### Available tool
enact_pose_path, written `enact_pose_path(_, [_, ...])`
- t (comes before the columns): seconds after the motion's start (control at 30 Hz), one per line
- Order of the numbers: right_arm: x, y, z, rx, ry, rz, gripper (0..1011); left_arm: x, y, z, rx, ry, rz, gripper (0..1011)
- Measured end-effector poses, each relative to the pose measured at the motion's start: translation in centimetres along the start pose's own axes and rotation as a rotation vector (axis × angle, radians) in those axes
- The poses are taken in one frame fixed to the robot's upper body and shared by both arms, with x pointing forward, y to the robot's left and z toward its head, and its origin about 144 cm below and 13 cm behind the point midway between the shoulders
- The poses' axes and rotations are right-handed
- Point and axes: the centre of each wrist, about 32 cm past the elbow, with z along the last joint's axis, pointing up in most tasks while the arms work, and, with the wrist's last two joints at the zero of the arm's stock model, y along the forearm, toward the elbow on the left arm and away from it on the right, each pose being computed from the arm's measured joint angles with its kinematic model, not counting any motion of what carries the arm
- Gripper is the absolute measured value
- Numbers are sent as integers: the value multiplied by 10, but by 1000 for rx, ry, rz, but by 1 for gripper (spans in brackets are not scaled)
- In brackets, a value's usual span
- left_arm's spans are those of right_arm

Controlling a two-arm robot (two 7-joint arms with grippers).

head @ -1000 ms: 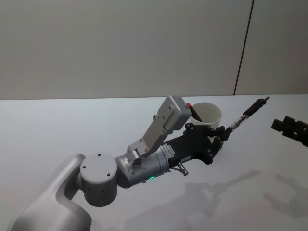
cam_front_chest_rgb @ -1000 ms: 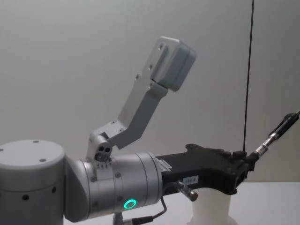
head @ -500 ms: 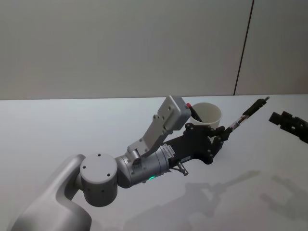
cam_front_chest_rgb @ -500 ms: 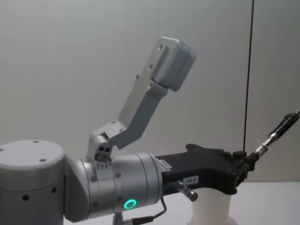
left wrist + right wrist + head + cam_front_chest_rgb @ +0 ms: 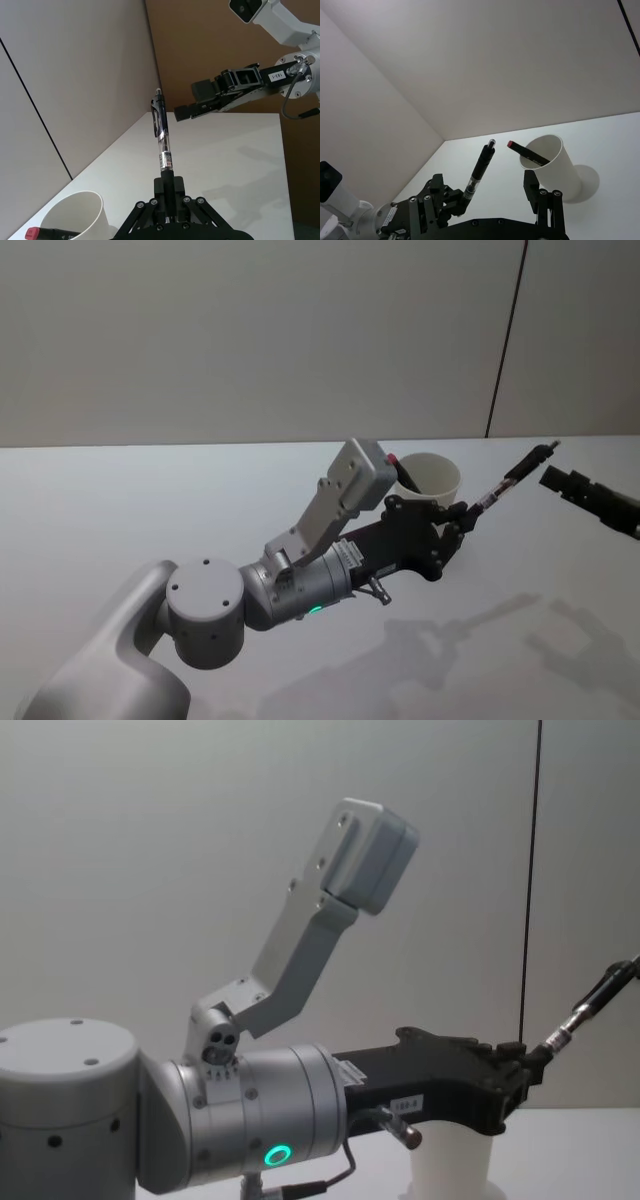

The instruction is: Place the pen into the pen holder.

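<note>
Left gripper (image 5: 458, 525) reaches forward over the white table (image 5: 120, 500), clamped on the pen (image 5: 510, 478), which angles up to the right. Pen holder (image 5: 432, 478) stands just beyond it, a red-capped marker (image 5: 529, 153) inside. Right gripper (image 5: 556, 478) near the pen tip, fingers spread, holding nothing.

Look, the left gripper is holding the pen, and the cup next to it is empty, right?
Not empty. The left gripper does hold the pen, but the cup already has a red-capped marker leaning inside it. The right wrist view shows it.
</note>
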Motion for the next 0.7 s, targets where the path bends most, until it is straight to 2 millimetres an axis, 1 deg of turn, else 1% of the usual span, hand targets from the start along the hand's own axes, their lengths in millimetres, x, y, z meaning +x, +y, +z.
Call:
enact_pose_path(0.4, [-4, 9, -12, 11, 76, -18, 1002, 0, 0, 0, 0, 0, 0, 119])
enact_pose_path(0.7, [-5, 12, -20, 42, 129, -13, 1002, 0, 0, 0, 0, 0, 0, 119])
